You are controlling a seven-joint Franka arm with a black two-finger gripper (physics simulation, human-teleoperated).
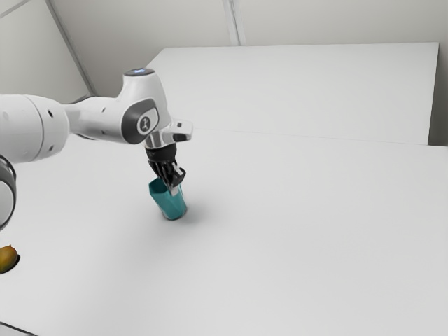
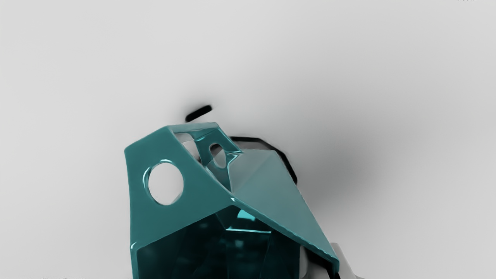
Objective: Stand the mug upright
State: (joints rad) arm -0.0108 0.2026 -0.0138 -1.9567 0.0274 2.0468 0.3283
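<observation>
- Across most of the exterior view: the counter [image 1: 294, 231], white, smooth, plain, with soft grey shading around the mug [image 1: 168, 202].
- Behind the counter, past a faint seam line: a broad white panel [image 1: 301, 91]. Its material: cannot tell.
- Beyond that: pale grey walls [image 1: 189, 24], with a light strip [image 1: 234, 21] running up the rear one and a dark line at the corner on the exterior view's left.
- At the exterior view's left edge, on the counter: a yellow-brown, fruit-like object [image 1: 8, 259], partly cut off, well apart from mug and claw [image 1: 173, 188].
- In the lower corner on that same side: a dark-edged item [image 1: 18, 330], mostly cropped; identity unclear.
- In the wrist view, near the mug: a short black bar-shaped mark [image 2: 198, 113]; nature undetermined. A black curved edge runs alongside the mug's pale outer face.
- Mug: teal, faceted, with oval openings showing in the wrist view. It is upright, mouth up, base low at the counter. Whether the base touches: cannot tell.
- Relative position: the mug lies directly below the claw, its mouth end at the fingers.
- Claw state: narrow, pointing down, gripping the mug by its wall, one finger inside the mouth, one outside.
</observation>
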